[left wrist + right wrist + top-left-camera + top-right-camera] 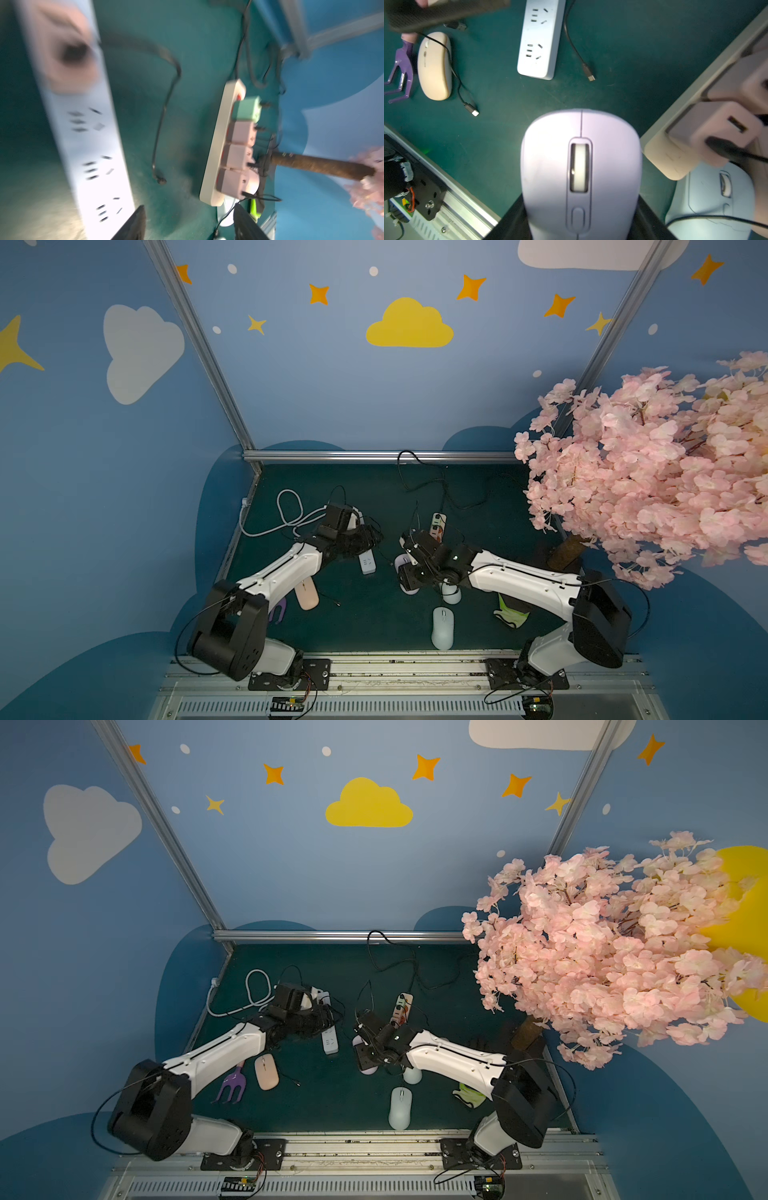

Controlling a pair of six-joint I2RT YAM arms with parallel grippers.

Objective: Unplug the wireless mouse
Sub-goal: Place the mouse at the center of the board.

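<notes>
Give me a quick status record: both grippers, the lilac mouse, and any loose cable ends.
left gripper: open, empty, near the white power strip
right gripper: closed on the lilac mouse
lilac mouse front edge: no cable visible
loose cable ends: one on the mat beside the white power strip; one beside the beige mouse
cream power strip: four chargers plugged in

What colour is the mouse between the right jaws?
Pale lilac mouse, clearest in the right wrist view.
</notes>
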